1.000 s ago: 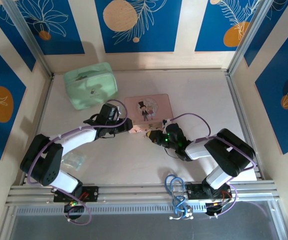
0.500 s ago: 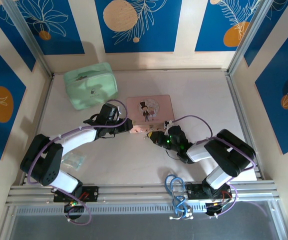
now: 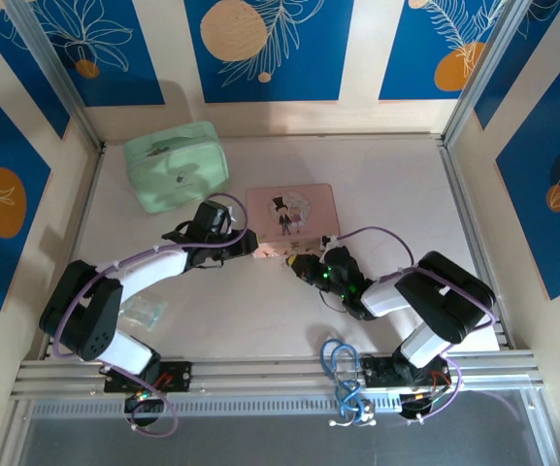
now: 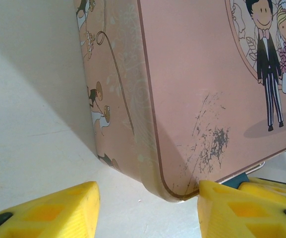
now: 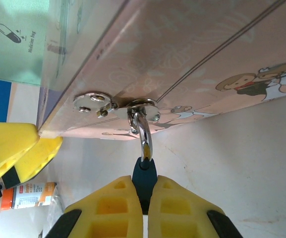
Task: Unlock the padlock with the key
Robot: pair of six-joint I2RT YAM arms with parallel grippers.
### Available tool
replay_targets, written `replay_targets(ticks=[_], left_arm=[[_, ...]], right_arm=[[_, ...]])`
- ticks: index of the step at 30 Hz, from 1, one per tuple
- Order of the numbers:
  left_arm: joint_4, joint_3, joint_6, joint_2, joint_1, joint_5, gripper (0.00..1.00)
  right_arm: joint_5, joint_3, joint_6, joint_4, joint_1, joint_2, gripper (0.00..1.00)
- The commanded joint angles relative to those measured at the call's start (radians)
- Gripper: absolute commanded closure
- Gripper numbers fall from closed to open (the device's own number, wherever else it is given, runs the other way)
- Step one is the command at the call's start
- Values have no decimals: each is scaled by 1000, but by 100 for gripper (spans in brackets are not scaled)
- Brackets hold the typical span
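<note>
Centrally, the padlock (image 5: 143, 171), small, rigid and probably light, is hooked by its slick silvery shackle (image 5: 143, 134) through the hasp (image 5: 115, 104) on the side wall of the pink tin (image 5: 182, 64). The right gripper (image 5: 143, 191) pinches its blue body, judged the better purchase. The left gripper (image 4: 145, 198), jaws apart, straddles a corner of the tin.

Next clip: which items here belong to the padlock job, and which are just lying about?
Job: padlock, blue body clamped in the jaws of the right gripper, shackle through the hasp of the pink tin; left gripper, jaws open, straddling the tin's corner.
Lying about: mint-green case; clear packet.
</note>
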State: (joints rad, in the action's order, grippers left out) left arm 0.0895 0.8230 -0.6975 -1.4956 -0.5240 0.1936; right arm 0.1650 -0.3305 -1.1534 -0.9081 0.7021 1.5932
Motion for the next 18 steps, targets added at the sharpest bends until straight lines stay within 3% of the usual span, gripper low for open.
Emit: replay_targets(ticks=[1, 4, 8, 12, 18], left_arm=[[78, -23, 25, -22, 33, -83, 48], [78, -25, 26, -23, 36, -84, 48], [73, -30, 27, -23, 39, -79, 48], [69, -31, 26, -28, 40, -77, 49], [72, -37, 31, -23, 43, -77, 49]], right_arm=[[50, -1, -13, -112, -23, 14, 100], [19, -5, -20, -88, -53, 25, 100], [-118, 34, -53, -317, -110, 111, 100], [-45, 54, -73, -323, -96, 118, 100], [-48, 6, -56, -233, -96, 100, 100]])
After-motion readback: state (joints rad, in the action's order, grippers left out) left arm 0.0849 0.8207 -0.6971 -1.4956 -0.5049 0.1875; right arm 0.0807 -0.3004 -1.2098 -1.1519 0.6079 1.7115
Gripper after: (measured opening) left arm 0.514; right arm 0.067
